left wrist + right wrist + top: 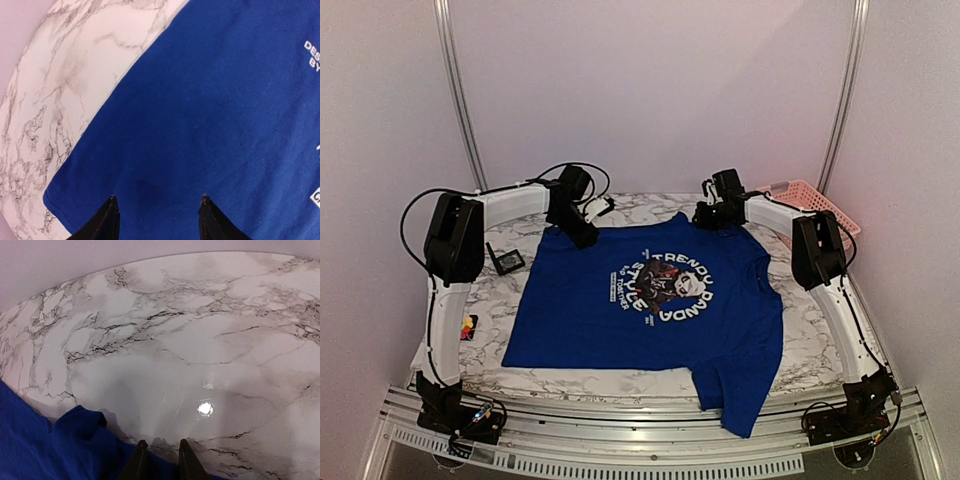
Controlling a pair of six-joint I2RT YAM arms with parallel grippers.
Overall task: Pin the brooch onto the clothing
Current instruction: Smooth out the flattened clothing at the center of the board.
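Observation:
The royal-blue T-shirt [620, 330] lies spread flat on the marble table, print up. The small multicoloured brooch [468, 326] lies on the table at the left edge, beside the left arm and off the shirt. My left gripper [584, 232] hovers over the shirt's far left hem corner. In the left wrist view it [158, 200] is half open and empty above the blue cloth [210, 110]. My right gripper [708, 215] is at the shirt's far right shoulder. In the right wrist view it [161, 442] has its jaws a narrow way apart over the shirt's edge [40, 445].
A small black open-frame holder [506, 260] stands on the table left of the shirt. A pink lattice basket [812, 200] sits at the far right corner. The shirt's lower right part hangs over the near table edge [620, 378]. Walls close in behind.

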